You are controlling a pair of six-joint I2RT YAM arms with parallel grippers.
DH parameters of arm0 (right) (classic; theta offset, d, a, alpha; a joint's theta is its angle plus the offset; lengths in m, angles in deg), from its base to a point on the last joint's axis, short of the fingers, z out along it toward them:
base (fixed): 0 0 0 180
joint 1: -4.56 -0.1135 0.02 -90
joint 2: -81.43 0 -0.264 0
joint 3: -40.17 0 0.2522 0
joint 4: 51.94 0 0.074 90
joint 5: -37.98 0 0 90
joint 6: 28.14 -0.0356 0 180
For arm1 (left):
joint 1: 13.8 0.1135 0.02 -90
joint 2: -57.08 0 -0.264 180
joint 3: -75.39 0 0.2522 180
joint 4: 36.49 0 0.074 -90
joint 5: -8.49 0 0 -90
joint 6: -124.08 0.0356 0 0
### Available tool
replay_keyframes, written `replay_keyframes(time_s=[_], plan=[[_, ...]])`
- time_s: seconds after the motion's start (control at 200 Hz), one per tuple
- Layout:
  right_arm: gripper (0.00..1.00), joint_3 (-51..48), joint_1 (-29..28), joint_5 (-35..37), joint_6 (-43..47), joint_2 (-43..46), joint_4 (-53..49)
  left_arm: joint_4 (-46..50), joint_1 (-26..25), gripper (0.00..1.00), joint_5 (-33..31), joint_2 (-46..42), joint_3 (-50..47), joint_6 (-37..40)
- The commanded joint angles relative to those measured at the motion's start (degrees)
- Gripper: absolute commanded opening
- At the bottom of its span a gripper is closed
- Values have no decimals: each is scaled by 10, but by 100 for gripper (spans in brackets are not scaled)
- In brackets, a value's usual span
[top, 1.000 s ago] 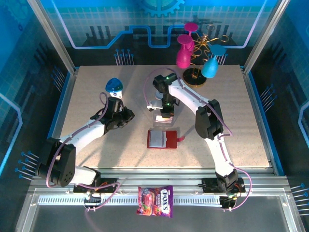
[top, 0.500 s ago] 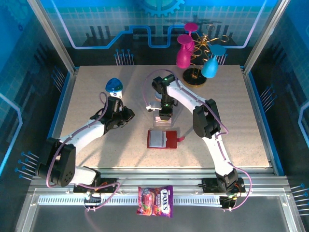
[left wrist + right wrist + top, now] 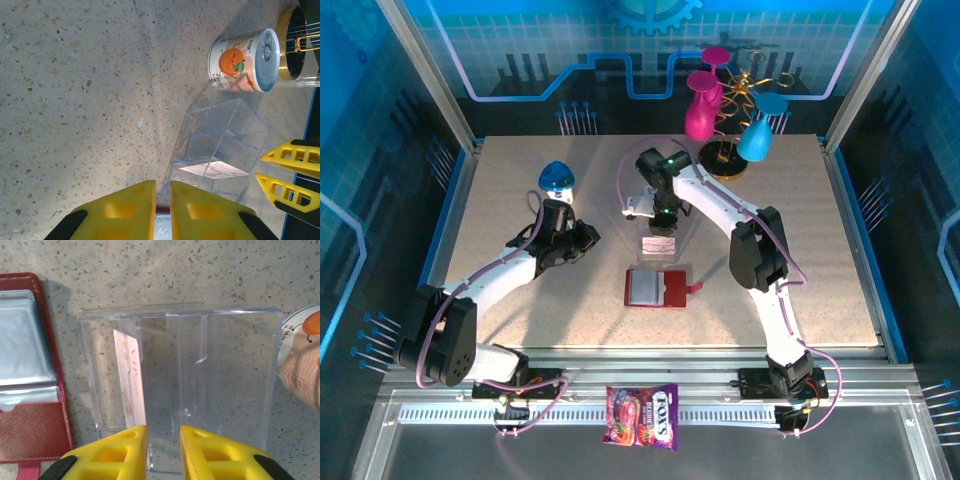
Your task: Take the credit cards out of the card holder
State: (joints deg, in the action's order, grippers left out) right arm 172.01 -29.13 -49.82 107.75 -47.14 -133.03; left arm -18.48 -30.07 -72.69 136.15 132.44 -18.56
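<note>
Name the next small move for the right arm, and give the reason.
Probably back the right gripper toward the open red card holder for another card: one card already stands in the clear box, and the parted fingers hold nothing.

Red card holder (image 3: 657,288) lying open mid-table, clear box (image 3: 658,243) just behind it — right hand (image 3: 662,215) above the box

The speckled beige stone-look tabletop (image 3: 520,170) carried an opened red leather-like card holder (image 3: 658,288). Just behind it stood a clear ridged plastic box (image 3: 658,243); farther behind, a gold-based stand of pink and teal goblets (image 3: 724,160).
</note>
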Motion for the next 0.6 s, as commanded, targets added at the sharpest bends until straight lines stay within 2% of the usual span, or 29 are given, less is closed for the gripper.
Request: replay_keyframes(time_s=[0.0, 0.39, 0.59], plan=[[25, -13, 2, 10, -9, 9, 26, -6, 6, 16, 8, 4, -1, -8], [25, -65, 1, -4, -12, 3, 59, -9, 6, 17, 8, 5, -2, -11], [33, -75, 0, -7, -12, 9, 66, -9, 6, 17, 10, 8, -1, -12]])
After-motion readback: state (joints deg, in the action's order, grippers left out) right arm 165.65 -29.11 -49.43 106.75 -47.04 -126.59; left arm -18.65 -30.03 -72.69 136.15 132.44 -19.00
